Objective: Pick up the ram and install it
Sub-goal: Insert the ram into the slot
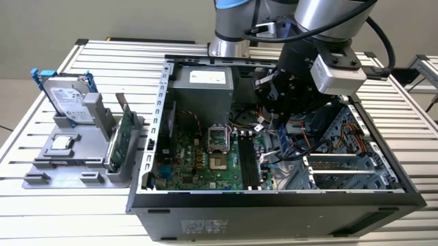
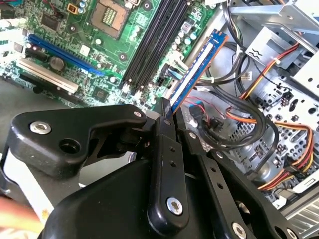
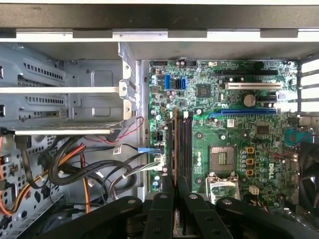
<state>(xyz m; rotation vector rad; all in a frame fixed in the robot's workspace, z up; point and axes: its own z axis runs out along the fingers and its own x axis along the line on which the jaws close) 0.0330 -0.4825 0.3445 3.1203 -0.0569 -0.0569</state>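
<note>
The open computer case [image 1: 274, 202] sits with its near wall toward the exterior view. On the motherboard [image 1: 198, 164] inside, the black memory slots [image 1: 250, 165] run near to far, and all look empty.

Just to the exterior view's right of them, the gripper [image 2: 167, 113] is clenched on one end of the ram [image 2: 197, 67]. Most of the blue stick juts free past the fingertips. In the second wrist view the ram hangs over the board's right edge, beside the slots and not in one. In the first wrist view it shows edge-on, roughly parallel to them.

- **Pivoting or slipping:** held by one end, the stick makes a long lever. A downward push could pivot it or slide it in the grip, seating one end only.
- **Missing the slot:** if the sideways offset is not fully removed, its contact edge would land on a slot wall.
- **Snagging:** the cable bundle [image 2: 234, 124] lies close on the right, and a loop could catch the free end or be trapped beneath it.
- **Blocked entry:** I cannot tell whether the white clips [image 2: 124, 88] at the slot ends are open; shut, they would block the ram.
- **Wrong way round:** the ram's notch is hidden, so reversed orientation cannot be excluded.

The power supply [image 1: 202, 87], farther back, is well apart and looks harmless.
</note>
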